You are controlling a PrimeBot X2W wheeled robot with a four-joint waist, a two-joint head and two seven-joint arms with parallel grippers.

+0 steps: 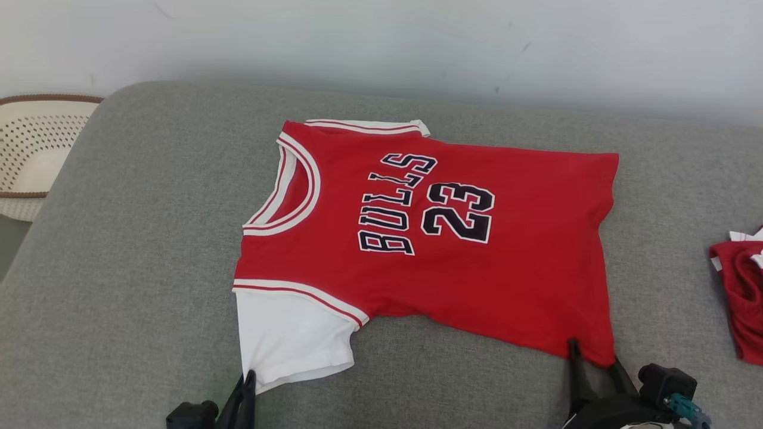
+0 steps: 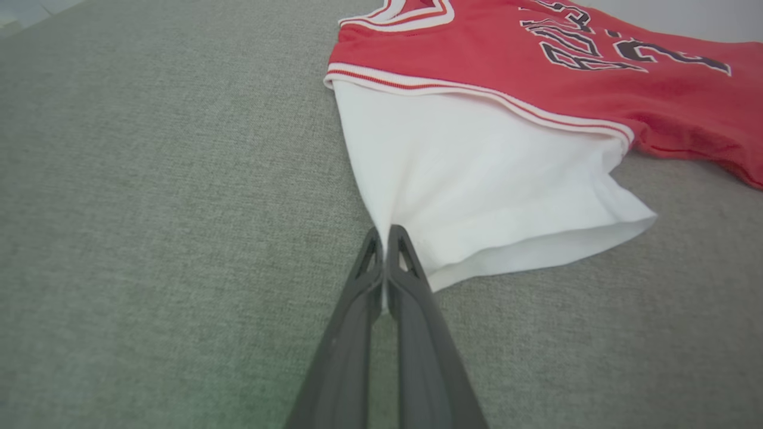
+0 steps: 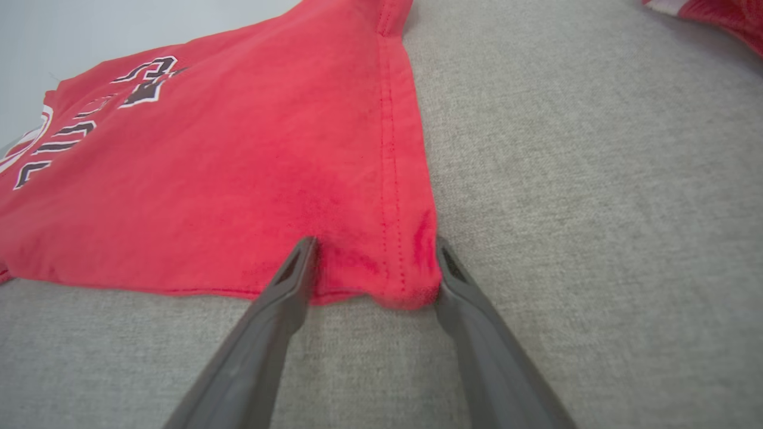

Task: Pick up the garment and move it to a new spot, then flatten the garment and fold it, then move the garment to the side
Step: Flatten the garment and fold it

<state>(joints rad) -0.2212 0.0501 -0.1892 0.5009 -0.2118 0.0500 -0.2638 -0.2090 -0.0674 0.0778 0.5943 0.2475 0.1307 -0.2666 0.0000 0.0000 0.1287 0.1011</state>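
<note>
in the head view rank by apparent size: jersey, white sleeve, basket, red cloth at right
1. jersey
2. basket and sleeve: about alike, unranked
3. red cloth, cut off by the frame

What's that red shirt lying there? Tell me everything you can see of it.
It's a red jersey of soft cloth, printed BULLS 23 in black, with white-and-red trim and a white sleeve. It lies spread nearly flat, front up, on a grey cushion, neck toward the robot's left. The left arm's fingers are shut on the sleeve's corner; the right arm's fingers stand open astride the hem's near corner.
</note>
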